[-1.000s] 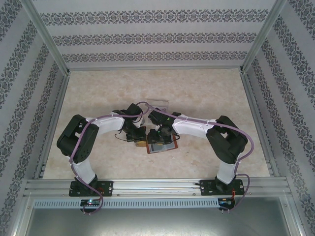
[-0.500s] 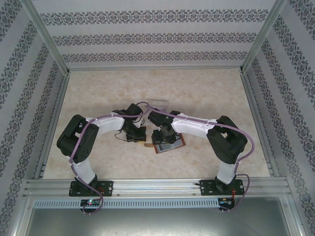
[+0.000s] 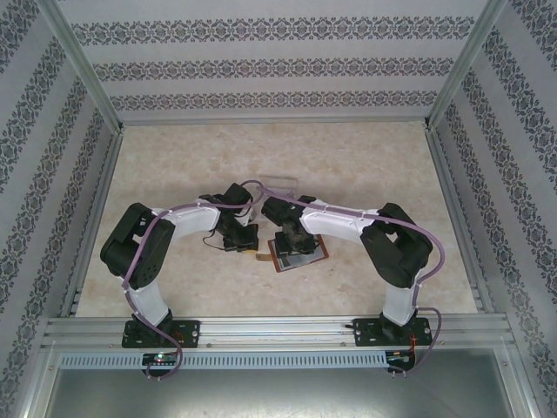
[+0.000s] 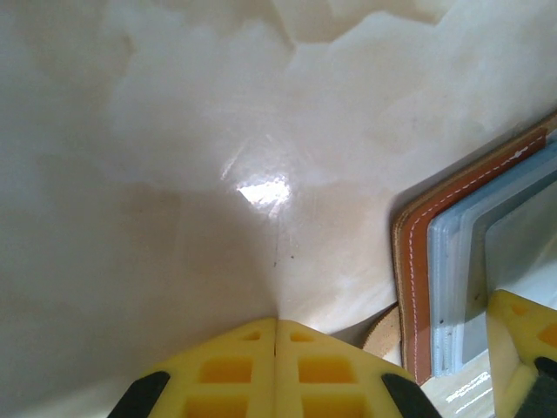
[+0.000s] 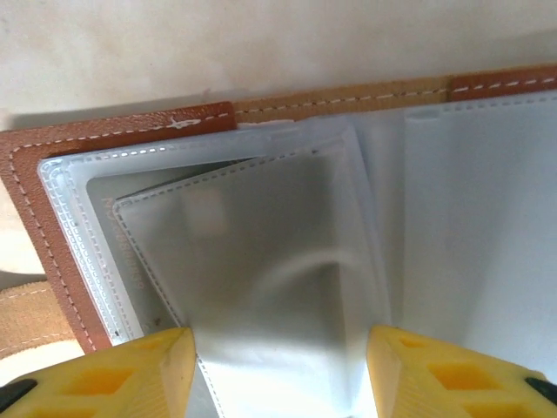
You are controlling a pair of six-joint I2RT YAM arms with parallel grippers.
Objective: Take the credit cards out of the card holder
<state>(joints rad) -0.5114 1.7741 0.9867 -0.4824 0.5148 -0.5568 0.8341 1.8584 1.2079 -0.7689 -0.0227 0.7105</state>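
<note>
I am poising my spread-apart right gripper [image 5: 278, 366] over the card holder [image 5: 35, 200] lying open on the table [image 4: 174, 131] (left gripper [image 4: 277, 348] pressed together, empty, just beside it), with the right fingers above the clear pockets [image 5: 78, 226].

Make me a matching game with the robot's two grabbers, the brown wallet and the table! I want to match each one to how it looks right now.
Things:
1. left gripper with yellow fingers
2. right gripper with yellow fingers
3. reddish-brown leather folding card holder
4. pale marbled table

States:
A. lying open, greyish clear pockets showing
B. fingers pressed together
C. shiny and beige, underneath everything
D. fingers apart, above the clear pockets

Pairs: 1-B, 2-D, 3-A, 4-C
</note>
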